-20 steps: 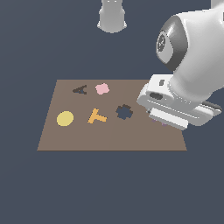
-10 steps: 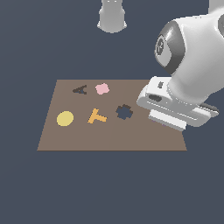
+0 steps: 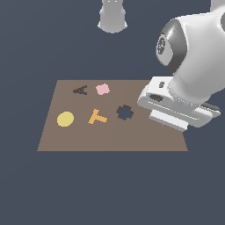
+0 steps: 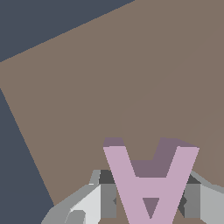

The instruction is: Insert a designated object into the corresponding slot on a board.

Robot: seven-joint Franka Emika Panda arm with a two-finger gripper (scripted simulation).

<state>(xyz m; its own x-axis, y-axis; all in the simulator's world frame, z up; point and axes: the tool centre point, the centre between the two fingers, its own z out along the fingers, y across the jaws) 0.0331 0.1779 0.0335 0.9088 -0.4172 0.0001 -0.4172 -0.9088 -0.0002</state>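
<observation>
A flat, matte lilac A-shaped block [image 4: 151,183] sits pinched between the grey fingers [image 4: 105,199] of the pincer [image 4: 151,201], which press against its two sides. Beneath it spreads the smooth brown rectangular board [image 3: 110,136], resting on a plain dark slate-blue ground. The dark A-shaped slot [image 3: 80,90] lies well apart from the pincer, just beside a pink flower-shaped piece [image 3: 103,89].

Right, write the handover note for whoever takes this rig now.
Gripper: shut on the lilac A block, held between the fingers above the board.
A-shaped slot: empty, at the board's far edge toward the exterior view's left, beside the pink flower piece.
Arm sits over the board's right side in the exterior view.
Done: pickup.
Left: carry the block to the slot, align, insert.
</observation>
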